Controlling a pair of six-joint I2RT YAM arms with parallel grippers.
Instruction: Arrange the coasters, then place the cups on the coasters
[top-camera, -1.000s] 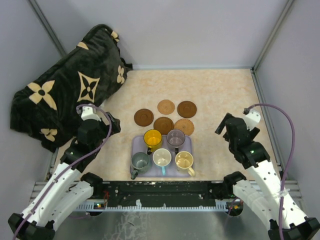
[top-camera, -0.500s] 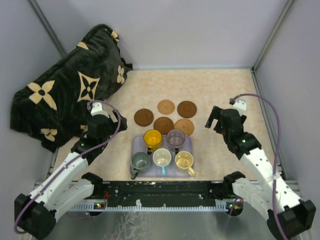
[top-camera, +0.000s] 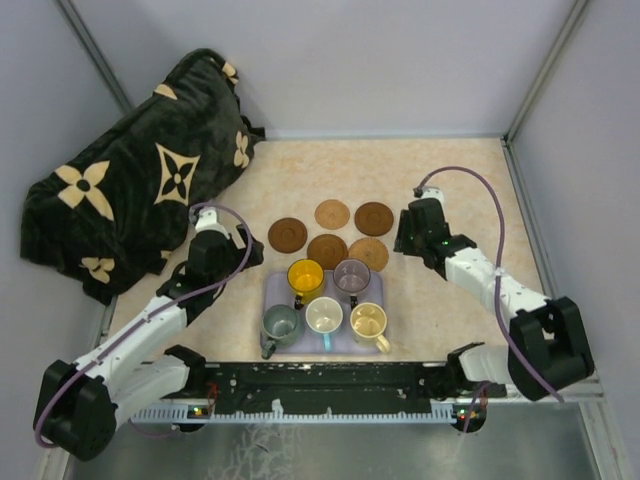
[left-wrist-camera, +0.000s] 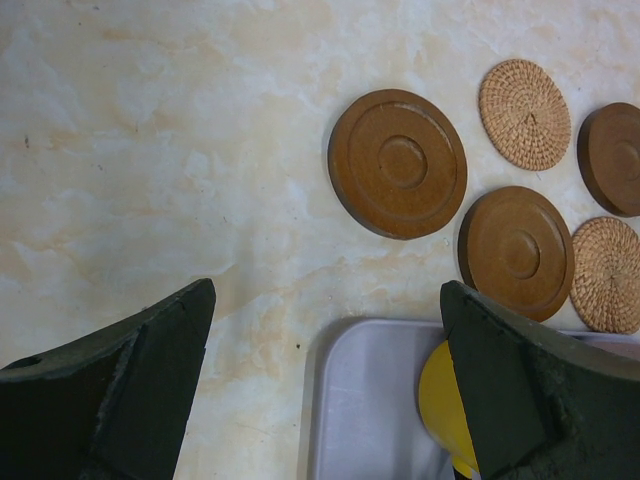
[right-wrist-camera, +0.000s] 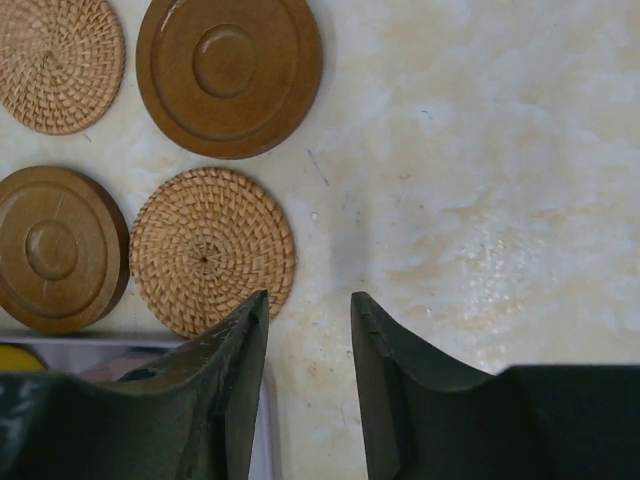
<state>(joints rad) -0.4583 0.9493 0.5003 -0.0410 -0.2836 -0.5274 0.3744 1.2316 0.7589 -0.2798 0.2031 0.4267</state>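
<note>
1. Your left gripper (left-wrist-camera: 327, 290) is creeping in from the left side of the table (top-camera: 450, 180). Its fingers are standing wide and holding nothing, over the corner of the lavender tray (left-wrist-camera: 370, 400), near the closest dark coaster (left-wrist-camera: 398, 163).
2. The five coasters (top-camera: 327, 250) are lying bunched just beyond the tray, some almost touching. None has shifted over the last second, so the arranging is not yet starting.
3. The five cups (top-camera: 324, 315) are sitting together in the tray, untouched, and are waiting on the coasters.
4. Your right gripper (right-wrist-camera: 308, 300) is making the bigger move, swinging in from the right to hang just beside the near woven coaster (right-wrist-camera: 212, 250). Its fingers are narrowing from wide to a slim gap and gripping nothing. You are probably lining up to pinch or nudge that coaster's edge.
</note>
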